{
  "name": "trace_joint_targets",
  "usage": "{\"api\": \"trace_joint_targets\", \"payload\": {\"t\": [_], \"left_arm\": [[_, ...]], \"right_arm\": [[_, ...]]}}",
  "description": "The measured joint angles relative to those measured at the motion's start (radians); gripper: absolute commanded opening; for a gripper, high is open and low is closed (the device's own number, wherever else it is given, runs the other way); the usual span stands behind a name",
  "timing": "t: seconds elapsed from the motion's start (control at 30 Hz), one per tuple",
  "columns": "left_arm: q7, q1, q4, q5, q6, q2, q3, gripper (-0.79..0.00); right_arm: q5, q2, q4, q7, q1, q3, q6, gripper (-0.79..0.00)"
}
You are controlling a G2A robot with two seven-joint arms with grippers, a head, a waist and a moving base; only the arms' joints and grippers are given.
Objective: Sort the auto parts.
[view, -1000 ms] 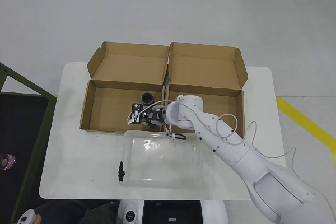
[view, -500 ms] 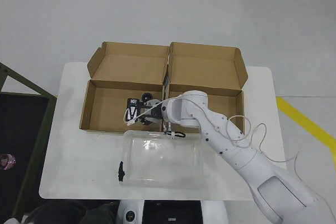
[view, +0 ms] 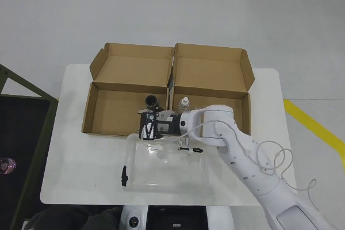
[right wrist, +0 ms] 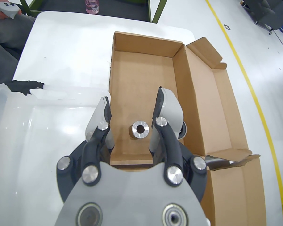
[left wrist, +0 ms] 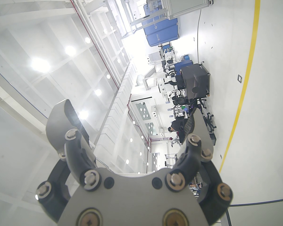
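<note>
My right fingers (right wrist: 168, 105) hang open by the brown cardboard box's (right wrist: 141, 76) six-o'clock wall — silver metal cylinder (right wrist: 140, 130) inside; left fingers (left wrist: 61, 116) spread too.

Pale floor (view: 34, 34), 1 yellow line (view: 319, 130), green cart (view: 17, 126), perhaps chairs (right wrist: 261, 6) beyond.

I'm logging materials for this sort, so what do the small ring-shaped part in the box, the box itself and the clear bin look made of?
Part: likely metal, with a bright silvery machined face and a dark bore.
Box: brown cardboard, matte, with folded flaps.
Bin: probably clear plastic, glossy and see-through, with glare streaks.
</note>
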Motion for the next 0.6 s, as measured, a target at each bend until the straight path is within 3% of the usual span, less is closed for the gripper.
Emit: {"api": "trace_joint_targets", "payload": {"t": [0.23, 0.4, 0.6], "left_arm": [[0.000, 0.000, 0.000, 0.000, 0.000, 0.000, 0.000, 0.000], [0.000, 0.000, 0.000, 0.000, 0.000, 0.000, 0.000, 0.000], [0.000, 0.000, 0.000, 0.000, 0.000, 0.000, 0.000, 0.000]], "right_arm": [[-0.024, 0.040, -0.131, -0.013, -0.145, 0.105, -0.026, -0.431], [-0.064, 0.064, -0.205, -0.051, -0.242, 0.179, -0.035, -0.471], [-0.127, 0.093, -0.286, -0.150, -0.369, 0.296, -0.027, -0.453]]}}
